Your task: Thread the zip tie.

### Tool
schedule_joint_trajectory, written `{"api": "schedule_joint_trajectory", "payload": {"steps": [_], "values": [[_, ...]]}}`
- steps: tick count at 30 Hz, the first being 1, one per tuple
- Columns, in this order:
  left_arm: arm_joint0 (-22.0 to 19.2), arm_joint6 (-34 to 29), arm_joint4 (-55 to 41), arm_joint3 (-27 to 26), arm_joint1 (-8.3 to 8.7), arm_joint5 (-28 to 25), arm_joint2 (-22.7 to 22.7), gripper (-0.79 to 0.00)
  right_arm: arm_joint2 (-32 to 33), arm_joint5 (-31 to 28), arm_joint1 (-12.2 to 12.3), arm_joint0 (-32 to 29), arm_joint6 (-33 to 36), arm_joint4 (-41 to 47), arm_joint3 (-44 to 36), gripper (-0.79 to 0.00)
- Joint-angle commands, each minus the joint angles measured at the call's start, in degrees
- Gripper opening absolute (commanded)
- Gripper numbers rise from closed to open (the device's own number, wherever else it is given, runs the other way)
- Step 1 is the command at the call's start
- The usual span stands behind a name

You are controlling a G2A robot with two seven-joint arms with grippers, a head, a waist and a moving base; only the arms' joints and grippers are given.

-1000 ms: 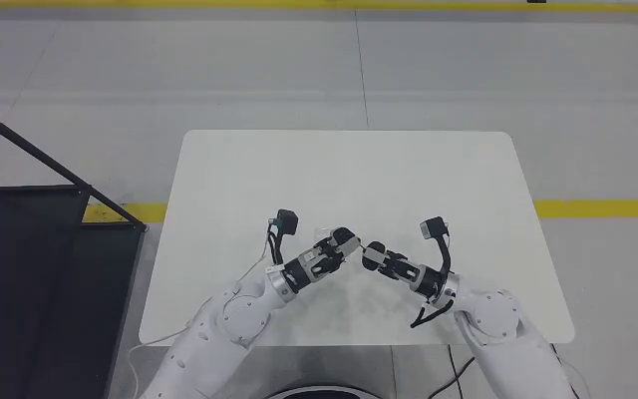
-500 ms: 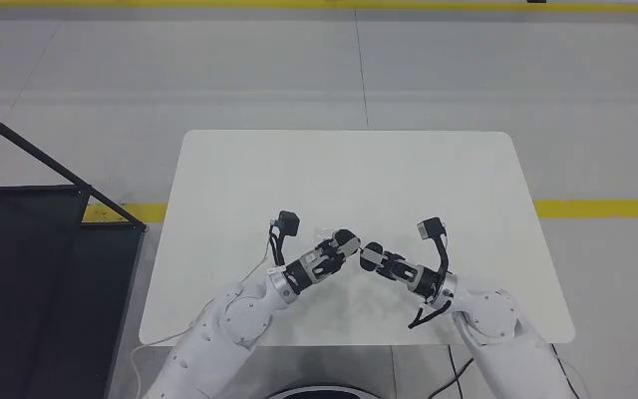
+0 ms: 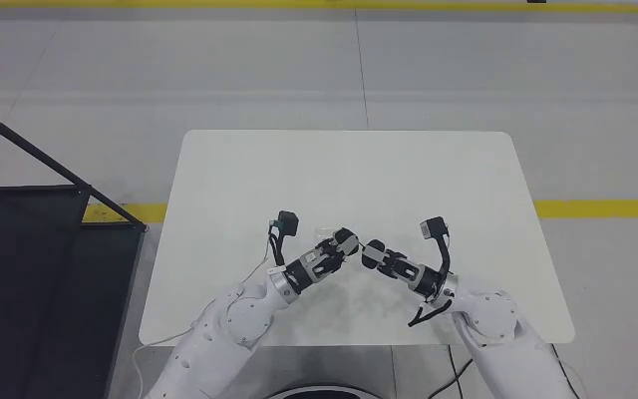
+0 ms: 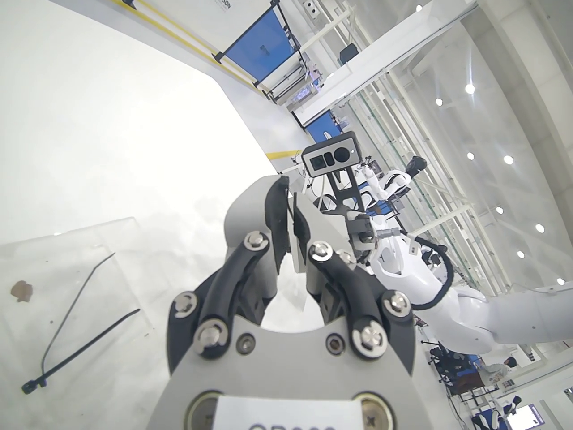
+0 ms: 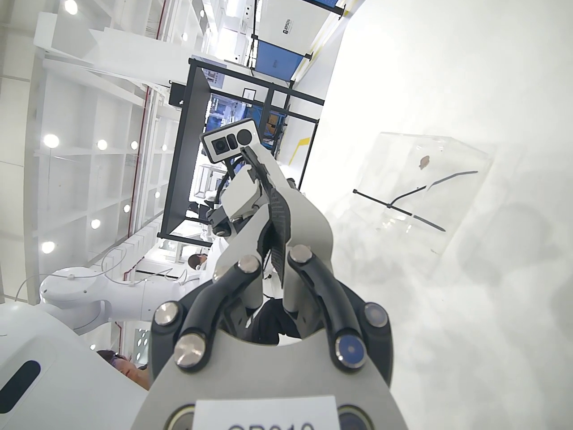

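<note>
A big, bright hall: pale floor with a yellow line running past, and the robot's white table in the middle of the top view. Both arms come up from the bottom edge and meet just below the table's centre, the left gripper and the right gripper nose to nose, all but touching. That is the pose you'd want for feeding a tail through a head, with the two tips close together and seemingly held above the surface so nothing drags.

In the left wrist view, the left gripper is pinched down narrow, and a thin dark strip stands edge-on between the pads. I'd guess it's a tie, though it's too slim to be sure. In the right wrist view, the right gripper has its fingers pressed together; I can't tell whether anything is caught in there.

A clear tray lies on the table near the grippers, at the lower left of the left wrist view. On it a black zip tie lies flat, splayed in a V; it could be one bent tie or two crossed. There it's within easy reach yet out of the grippers' way.
</note>
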Motion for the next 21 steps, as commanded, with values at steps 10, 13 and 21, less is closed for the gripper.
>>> {"api": "schedule_joint_trajectory", "payload": {"steps": [10, 13, 21], "values": [[0.06, -0.29, 0.08, 0.11, -0.22, -0.28, -0.26, -0.603, 0.14, 0.22, -0.05, -0.05, 0.07, 0.08, -0.04, -0.785], [0.09, -0.35, 0.12, 0.11, -0.28, -0.29, -0.32, -0.613, 0.14, 0.23, -0.06, -0.05, 0.22, 0.07, -0.07, -0.785], [0.13, -0.36, 0.36, 0.14, -0.44, -0.36, -0.47, -0.650, 0.04, 0.31, -0.11, 0.05, 0.51, -0.10, -0.13, -0.785]]}}
